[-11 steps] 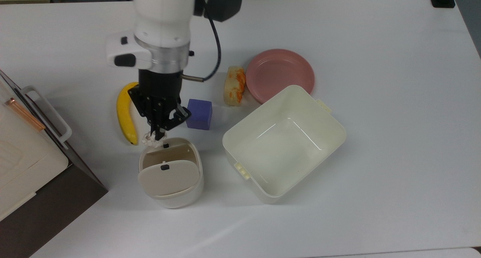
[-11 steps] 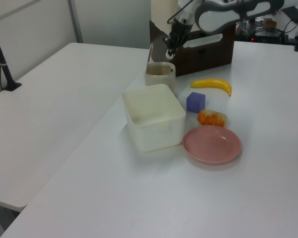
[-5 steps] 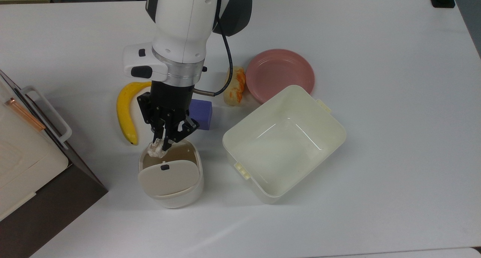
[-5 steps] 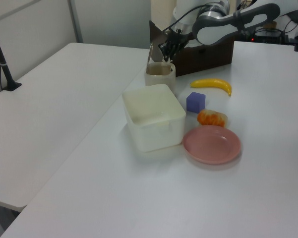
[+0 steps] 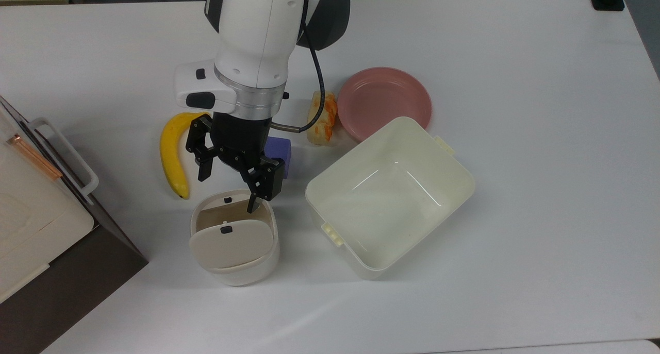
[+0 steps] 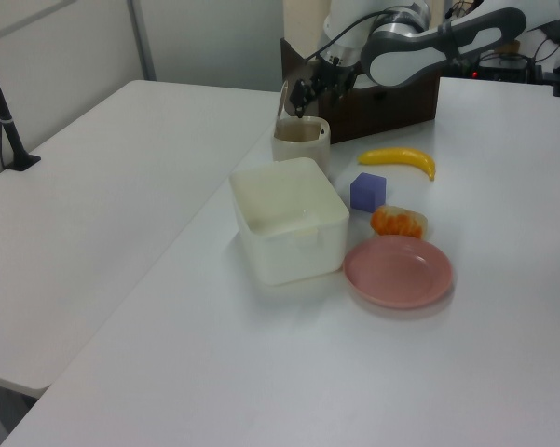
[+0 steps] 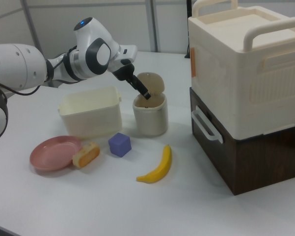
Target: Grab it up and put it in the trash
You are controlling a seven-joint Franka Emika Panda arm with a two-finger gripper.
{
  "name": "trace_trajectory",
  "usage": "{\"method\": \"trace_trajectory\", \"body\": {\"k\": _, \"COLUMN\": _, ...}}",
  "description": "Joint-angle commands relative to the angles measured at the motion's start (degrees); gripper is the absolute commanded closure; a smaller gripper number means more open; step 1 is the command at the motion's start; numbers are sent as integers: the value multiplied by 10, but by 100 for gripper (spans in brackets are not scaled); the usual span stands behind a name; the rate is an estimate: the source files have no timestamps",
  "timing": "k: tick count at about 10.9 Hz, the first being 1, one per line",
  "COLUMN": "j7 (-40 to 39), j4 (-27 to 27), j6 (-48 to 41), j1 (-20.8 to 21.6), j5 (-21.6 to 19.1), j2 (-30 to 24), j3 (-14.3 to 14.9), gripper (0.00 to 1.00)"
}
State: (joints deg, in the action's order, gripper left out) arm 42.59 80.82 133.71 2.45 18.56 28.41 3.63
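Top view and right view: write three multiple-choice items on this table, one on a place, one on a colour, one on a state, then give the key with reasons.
1. In the top view, where does the banana lie relative to the purple cube?
A. On the top view's left of it
B. On the top view's right of it
C. Inside the large tub

2. What colour is the plate?
A. Green
B. Pink
C. Black

3. How is the gripper above the small bin?
A. Shut on the banana
B. Shut on the cube
C. Open, holding nothing

Key:
1 A: the banana sits past the gripper on the top view's left, the cube on the other side.
2 B: the round plate beside the bread roll is pink.
3 C: the two fingers stand spread apart over the bin's open mouth, with nothing between them.
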Motion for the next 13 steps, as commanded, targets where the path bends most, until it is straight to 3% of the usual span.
{"method": "trace_trajectory", "body": {"k": 1, "j7": -121, "j4": 48, "j6": -4, "j1": -2, "j5": -5, "j2": -44, "j3": -13, "gripper": 0}}
{"method": "trace_trajectory", "body": {"k": 3, "j7": -216, "j4": 105, "j6": -38, "j1": -6, "j5": -15, "j2": -97, "j3": -15, "gripper": 0}}
{"method": "trace_trajectory", "body": {"k": 6, "j7": -392, "j4": 122, "j6": -169, "j1": -11, "j5": -88, "j2": -155, "j3": -13, "gripper": 0}}
{"method": "trace_trajectory", "body": {"k": 8, "j7": -466, "j4": 128, "j6": -225, "j1": -25, "j5": -133, "j2": -199, "j3": -7, "gripper": 0}}
{"method": "trace_trajectory", "body": {"k": 11, "j7": -469, "j4": 124, "j6": -287, "j1": -27, "j5": -192, "j2": -240, "j3": 21, "gripper": 0}}
{"method": "trace_trajectory", "body": {"k": 13, "j7": -436, "j4": 117, "j6": -294, "j1": -27, "j5": -201, "j2": -249, "j3": 25, "gripper": 0}}
